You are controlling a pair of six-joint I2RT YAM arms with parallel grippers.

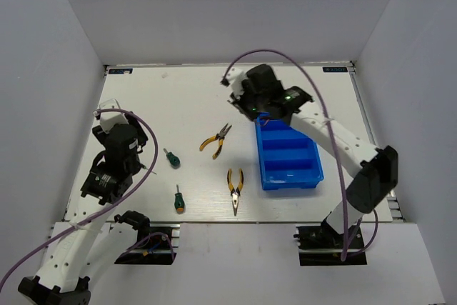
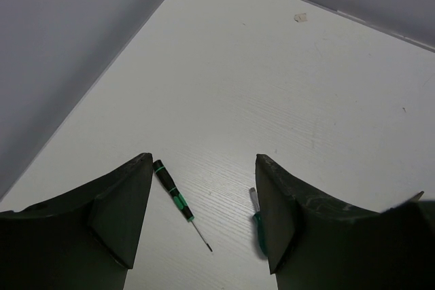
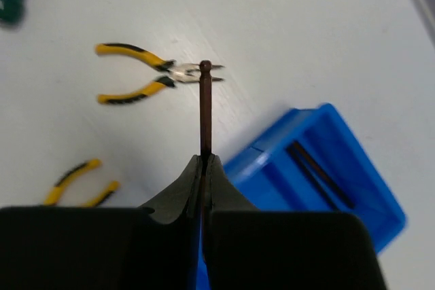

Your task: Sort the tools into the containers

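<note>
My right gripper (image 3: pixel 205 161) is shut on a dark hex key (image 3: pixel 205 110) that sticks straight out past its fingertips. In the top view this gripper (image 1: pixel 258 105) hangs over the far end of the blue tray (image 1: pixel 289 175). One compartment of the tray (image 3: pixel 370 198) holds another hex key (image 3: pixel 318 173). Two yellow-and-black pliers (image 1: pixel 216 139) (image 1: pixel 235 189) lie left of the tray. Two green-handled screwdrivers (image 1: pixel 171 158) (image 1: pixel 178 199) lie further left. My left gripper (image 2: pixel 204 161) is open above a thin dark screwdriver (image 2: pixel 174 196). A green screwdriver (image 2: pixel 256 221) shows partly behind its right finger.
White walls close in the table on the left, far and right sides. A purple cable (image 1: pixel 285 58) arcs above the right arm. The table's near edge (image 1: pixel 228 222) runs just ahead of both arm bases.
</note>
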